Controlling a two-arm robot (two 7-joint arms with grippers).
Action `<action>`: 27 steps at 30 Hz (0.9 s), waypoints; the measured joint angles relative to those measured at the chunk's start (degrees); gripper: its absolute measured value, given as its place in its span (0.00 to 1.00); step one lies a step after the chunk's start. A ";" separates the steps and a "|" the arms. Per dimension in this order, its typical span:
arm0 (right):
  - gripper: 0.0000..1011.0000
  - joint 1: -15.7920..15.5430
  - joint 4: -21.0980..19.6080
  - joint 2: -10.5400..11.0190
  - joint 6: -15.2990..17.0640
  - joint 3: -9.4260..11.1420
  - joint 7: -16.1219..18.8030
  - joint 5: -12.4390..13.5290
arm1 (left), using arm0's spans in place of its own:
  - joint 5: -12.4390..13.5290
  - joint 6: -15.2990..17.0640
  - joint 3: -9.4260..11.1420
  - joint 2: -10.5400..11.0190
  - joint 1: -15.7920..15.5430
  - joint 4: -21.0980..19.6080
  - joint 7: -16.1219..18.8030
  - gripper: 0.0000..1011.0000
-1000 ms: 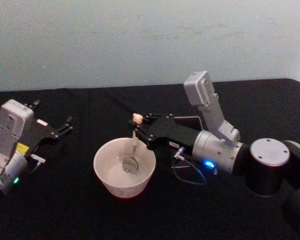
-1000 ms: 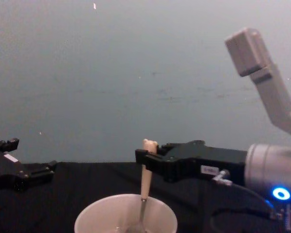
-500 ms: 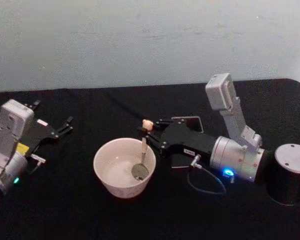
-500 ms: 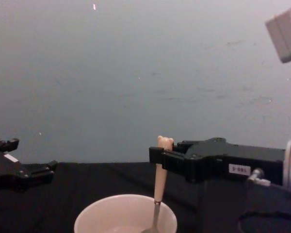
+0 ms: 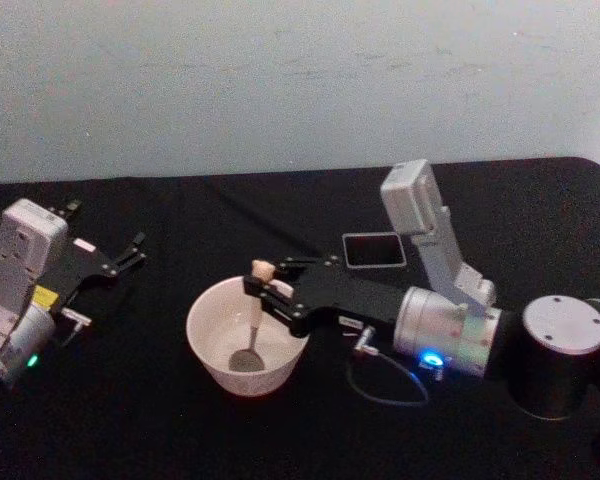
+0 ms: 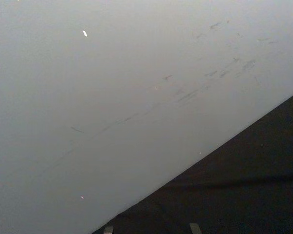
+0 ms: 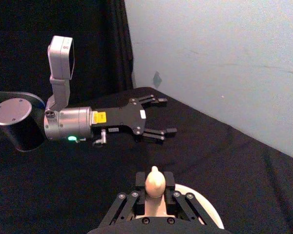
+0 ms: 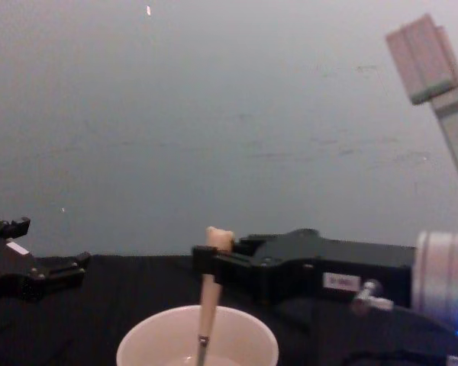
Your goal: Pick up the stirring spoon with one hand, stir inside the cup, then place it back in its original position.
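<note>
- Head view: our right gripper (image 5: 261,286) reaches level over the cup (image 5: 208,305), clamped on the stirring spoon (image 5: 252,325), whose bowl sits inside. Our left gripper (image 5: 102,230) lies spread wide, well apart. A grey box (image 5: 373,250) sits behind.
- Left wrist view: we see the black table (image 6: 244,195) under a wall.
- Right wrist view: our fingers pinch the bear-head handle.
- Chest view: the spoon stands nearly upright.

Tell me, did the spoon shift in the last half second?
Yes. The stirring spoon, held by the right gripper, swept from the right wall of the cup to its middle.
</note>
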 joint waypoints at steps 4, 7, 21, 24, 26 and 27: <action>0.22 1.48 2.00 -1.69 -0.80 -1.14 -0.28 -0.57 | 0.00 0.00 0.00 0.00 0.00 0.00 0.00 0.99; 0.22 2.33 3.23 -2.60 -1.11 -1.52 -0.56 -0.89 | 0.00 0.00 0.00 0.00 0.00 0.00 0.00 0.99; 0.22 7.70 12.70 -7.91 -2.29 -1.22 -3.24 -3.15 | 0.00 0.00 0.00 0.00 0.00 0.00 0.00 0.99; 0.22 7.71 12.83 -7.76 -2.31 -0.73 -3.47 -3.46 | 0.00 0.00 0.00 0.00 0.00 0.00 0.00 0.99; 0.22 7.51 12.65 -7.43 -2.31 -0.44 -3.52 -3.60 | 0.00 0.00 0.00 0.00 0.00 0.00 0.00 0.99; 0.22 7.39 12.50 -7.26 -2.31 -0.30 -3.53 -3.69 | 0.00 0.00 0.00 0.00 0.00 0.00 0.00 0.99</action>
